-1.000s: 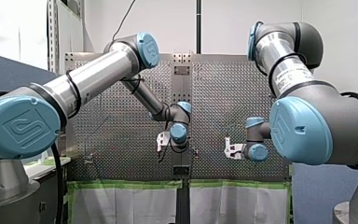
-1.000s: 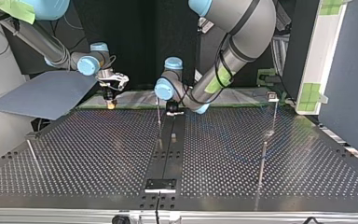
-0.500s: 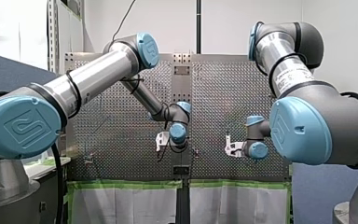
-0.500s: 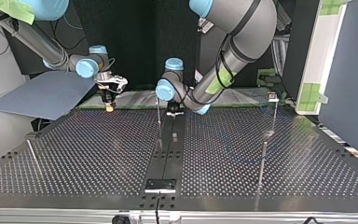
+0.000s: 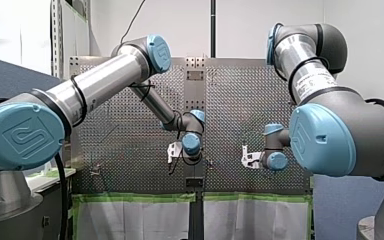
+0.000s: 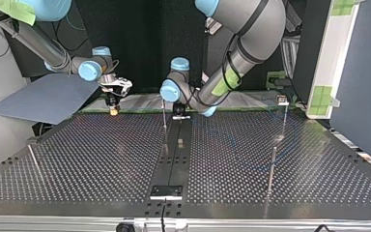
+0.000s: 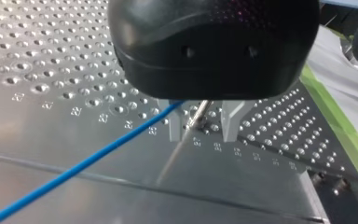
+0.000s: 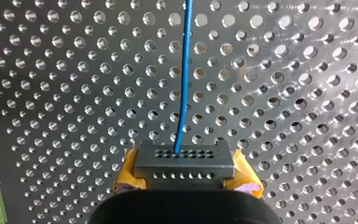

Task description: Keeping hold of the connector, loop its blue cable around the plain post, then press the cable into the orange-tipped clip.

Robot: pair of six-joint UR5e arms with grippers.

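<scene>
Right now, front view: my left arm comes in from the view's left & carries the left gripper [image 5: 174,150] to the middle of the silver perforated metal table [image 5: 240,100]. My right arm holds the right gripper [image 5: 250,159] nearby toward the view's right, w/ bare plate btwn the two. Jaws too small to read there. Top view: sides crossed, so the right gripper [image 6: 113,106] hangs left of centre, low over the table's far edge, yellow pads [image 6: 113,111] pointing down. The left gripper [image 6: 179,114] sits near centre at the same edge, just beside a thin, upright, plain metal post [image 6: 164,118]. Other thin rods [image 6: 273,164] stand toward the view's right & left; the cable is too faint to trace there. Left wrist view: black body, two metal fingers [image 7: 177,126] spread apart, released, gripping nothing. The plain post [image 7: 196,116] stands in the gap btwn them. A thin blue cable [image 7: 81,163] runs from beside one finger, close to the post, away over the plate; whether it touches post or finger, can't tell. Right wrist view: yellow pads [image 8: 127,170] clenched on both ends of a dark rectangular connector [image 8: 185,161] w/ rows of small holes. The blue cable [image 8: 184,84] leaves its face near the middle & runs straight ahead over the holes.
</scene>
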